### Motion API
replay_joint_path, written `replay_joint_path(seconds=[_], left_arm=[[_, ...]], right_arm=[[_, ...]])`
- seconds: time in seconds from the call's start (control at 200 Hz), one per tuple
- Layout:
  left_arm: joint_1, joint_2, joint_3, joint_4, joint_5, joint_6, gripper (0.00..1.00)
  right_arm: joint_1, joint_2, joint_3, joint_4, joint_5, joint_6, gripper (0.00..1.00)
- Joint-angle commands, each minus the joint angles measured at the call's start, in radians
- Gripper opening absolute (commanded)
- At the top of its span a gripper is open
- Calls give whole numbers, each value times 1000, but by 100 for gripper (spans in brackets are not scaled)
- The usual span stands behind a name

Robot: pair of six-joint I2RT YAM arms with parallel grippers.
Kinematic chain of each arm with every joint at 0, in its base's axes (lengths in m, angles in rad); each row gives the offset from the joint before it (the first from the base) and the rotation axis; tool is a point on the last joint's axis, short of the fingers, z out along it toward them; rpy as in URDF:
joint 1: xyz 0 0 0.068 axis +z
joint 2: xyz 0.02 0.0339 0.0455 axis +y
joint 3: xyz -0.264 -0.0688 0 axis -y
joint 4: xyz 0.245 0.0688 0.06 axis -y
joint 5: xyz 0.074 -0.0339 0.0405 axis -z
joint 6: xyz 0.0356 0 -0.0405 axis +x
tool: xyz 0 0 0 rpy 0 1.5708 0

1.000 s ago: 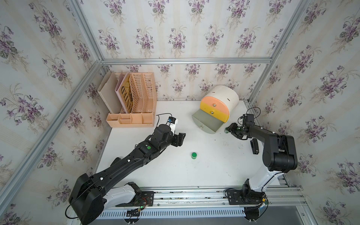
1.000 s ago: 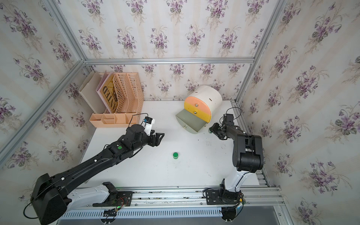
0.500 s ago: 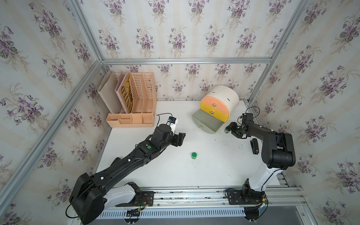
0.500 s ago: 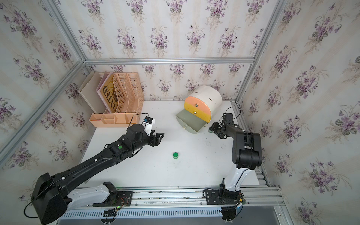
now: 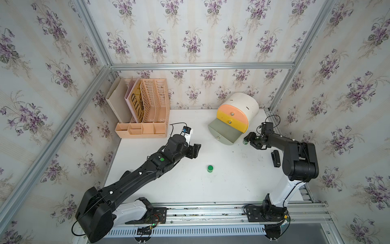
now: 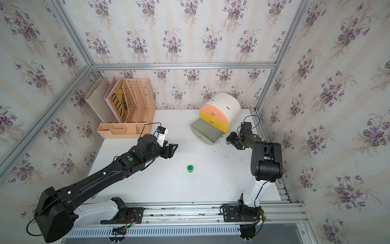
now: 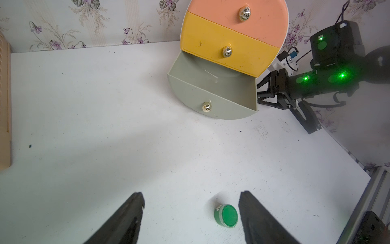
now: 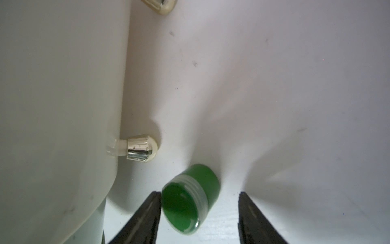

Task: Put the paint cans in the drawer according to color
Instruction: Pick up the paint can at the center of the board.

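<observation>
In both top views a small green-lidded paint pot [image 5: 209, 168] [image 6: 190, 168] sits on the white table [image 5: 232, 186], nearer than the white drum-shaped cabinet [image 5: 247, 103] with its grey-green drawer [image 5: 226, 132] pulled out. Left wrist: the left gripper [image 7: 192, 195] gapes wide, empty. Right wrist: the right gripper [image 8: 200, 194] stands parted, unclamped, around a second green pot [image 8: 190, 198] tipped beside the cabinet

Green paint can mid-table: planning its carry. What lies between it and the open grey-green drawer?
Bare table between can and drawer; left wrist view shows it.

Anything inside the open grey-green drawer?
The grey-green drawer shows only bare floor, with nothing lying on it. Its back part runs under the yellow drawer, so that stretch is hidden.
</observation>
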Motion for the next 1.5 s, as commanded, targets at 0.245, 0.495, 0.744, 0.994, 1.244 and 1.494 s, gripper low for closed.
replay_joint_path(seconds=[0.245, 0.495, 0.744, 0.994, 1.244, 1.494], left_arm=[[1, 3, -2, 21, -10, 2, 76], [1, -7, -8, 19, -10, 1, 76], [2, -12, -11, 21, -6, -3, 76], [1, -20, -14, 15, -15, 2, 75], [1, -18, -17, 16, -13, 2, 75], [1, -12, -21, 21, -12, -1, 75]], right_arm=[[5, -37, 0, -97, 127, -55, 55], [-2, -59, -7, -121, 131, -69, 54], [7, -45, 38, -121, 88, -45, 56], [19, -23, 44, -114, 91, -45, 59], [19, 1, 55, -130, 134, -60, 50], [16, 9, 89, -173, 183, -89, 46]])
